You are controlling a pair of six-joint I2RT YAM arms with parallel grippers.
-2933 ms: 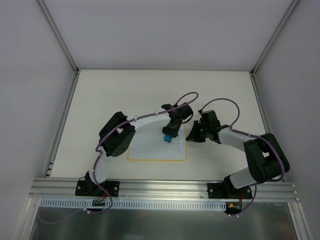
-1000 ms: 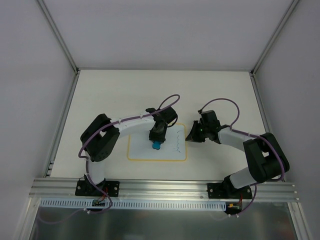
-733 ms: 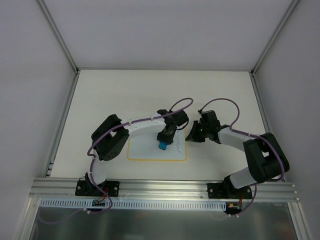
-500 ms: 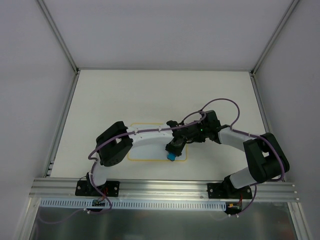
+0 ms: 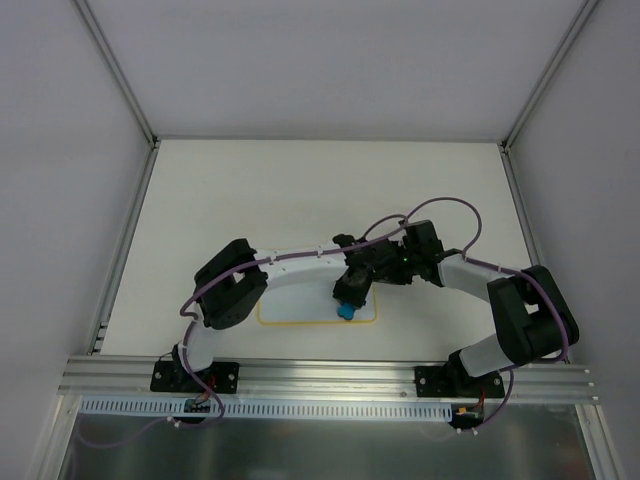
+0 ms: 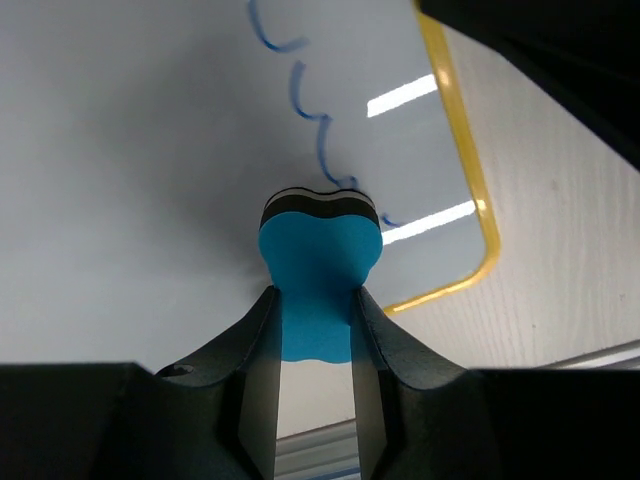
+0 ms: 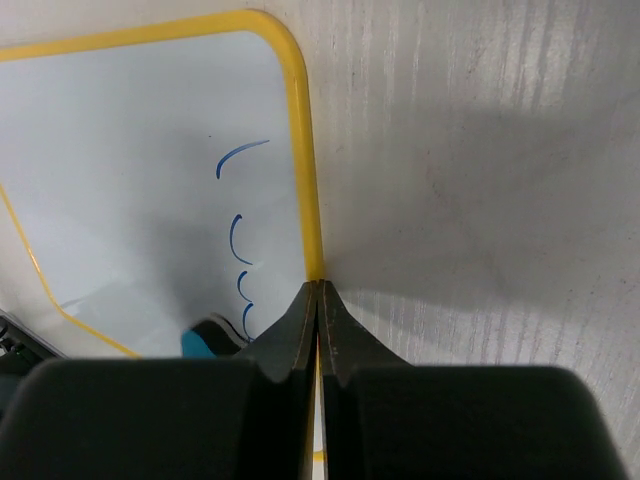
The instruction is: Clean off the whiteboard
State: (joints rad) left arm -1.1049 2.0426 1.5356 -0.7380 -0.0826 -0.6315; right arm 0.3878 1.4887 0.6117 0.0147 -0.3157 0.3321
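Note:
The whiteboard (image 5: pixel 300 308) lies flat near the table's front, its thin yellow border (image 6: pixel 462 170) framing a white face. Blue marker strokes (image 6: pixel 298 95) run down its right side and also show as strokes (image 7: pixel 238 240) in the right wrist view. My left gripper (image 6: pixel 315 295) is shut on a blue eraser (image 6: pixel 320 255), whose dark pad rests on the board at the lower end of the strokes, near the front right corner. In the top view the eraser (image 5: pixel 345 311) sits under the left wrist. My right gripper (image 7: pixel 318 285) is shut and empty, its tips pressing on the board's right border.
The left arm stretches across the board's far half and hides it. An aluminium rail (image 5: pixel 330 375) runs along the near edge by both arm bases. White enclosure walls and metal posts (image 5: pixel 125 90) surround the pale table (image 5: pixel 250 190).
Over the last second my left gripper swept the eraser from the board's middle rightward and toward the front right corner. The right gripper stayed on the right border.

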